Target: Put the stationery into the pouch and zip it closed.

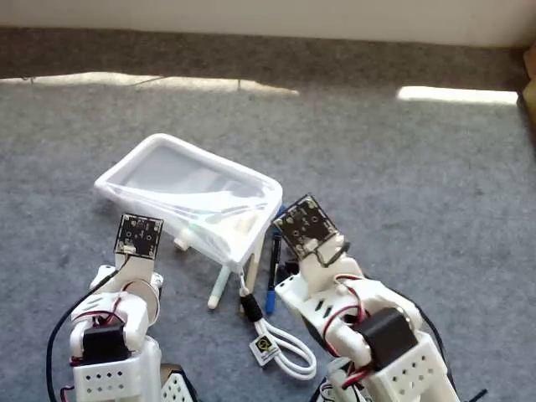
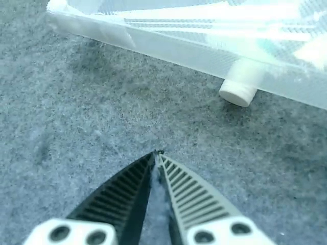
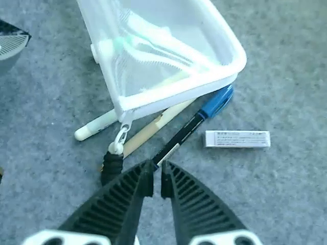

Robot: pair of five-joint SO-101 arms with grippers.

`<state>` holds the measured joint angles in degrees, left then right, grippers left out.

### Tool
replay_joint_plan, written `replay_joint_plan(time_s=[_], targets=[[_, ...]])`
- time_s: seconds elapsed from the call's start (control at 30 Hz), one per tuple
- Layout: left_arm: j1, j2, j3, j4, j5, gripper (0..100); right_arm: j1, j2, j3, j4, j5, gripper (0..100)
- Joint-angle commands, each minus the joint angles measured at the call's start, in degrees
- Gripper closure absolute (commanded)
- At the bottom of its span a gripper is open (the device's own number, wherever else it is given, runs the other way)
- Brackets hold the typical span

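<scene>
My right claw (image 3: 157, 171) is almost together and empty, its tips at the end of the blue pen (image 3: 190, 127). The pen lies at the rim of the pouch (image 3: 179, 92), with an eraser (image 3: 237, 139) beside it. My left claw (image 2: 156, 154) is together and empty, near the pouch's side.

1. A grey, carpet-like tabletop (image 1: 402, 167) carried everything; pale strips of light ran along its far edge.
2. A translucent white mesh pouch (image 1: 167, 172) lay left of the tabletop's centre, its mouth turned toward the near edge.
3. A white plastic marker (image 3: 94, 127) lay at the mouth, pointing toward the near edge.
4. A cream-coloured stick (image 3: 148, 130) lay just beside the marker, partly under the pouch's rim.
5. A black pen with a blue cap (image 3: 189, 127) lay beside the stick, its cap at the pouch's corner.
6. A small white rectangular eraser (image 3: 237, 139) lay near the pen, apart from it.
7. A white cord loop with a paper tag (image 1: 289, 347) lay close to the near edge, joined to the pouch by a black pull (image 3: 111, 166).
</scene>
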<state>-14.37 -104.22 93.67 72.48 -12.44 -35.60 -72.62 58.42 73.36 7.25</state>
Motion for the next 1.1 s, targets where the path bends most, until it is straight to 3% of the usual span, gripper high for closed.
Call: replay_joint_plan(time_s=[0.0, 0.1, 0.47, 0.7, 1.07], targets=[[-0.40, -0.92, -0.66, -1.05, 0.26, 99, -3.21, 5.14, -3.65, -0.13, -3.78, 89.2], [-0.40, -0.92, -0.57, -1.05, 0.26, 99, -5.41, 8.92, -4.00, -0.31, -6.07, 84.8], [-0.40, -0.92, -0.57, -1.05, 0.26, 99, -16.57, 14.46, -1.63, -8.92, -10.55, 84.7], [-0.40, -0.92, -0.57, -1.05, 0.26, 99, -18.24, 18.59, 6.46, -19.82, -10.90, 84.7], [-0.40, -0.92, -0.48, -1.05, 0.26, 99, -18.24, 30.29, 7.87, -24.22, -10.90, 84.7]])
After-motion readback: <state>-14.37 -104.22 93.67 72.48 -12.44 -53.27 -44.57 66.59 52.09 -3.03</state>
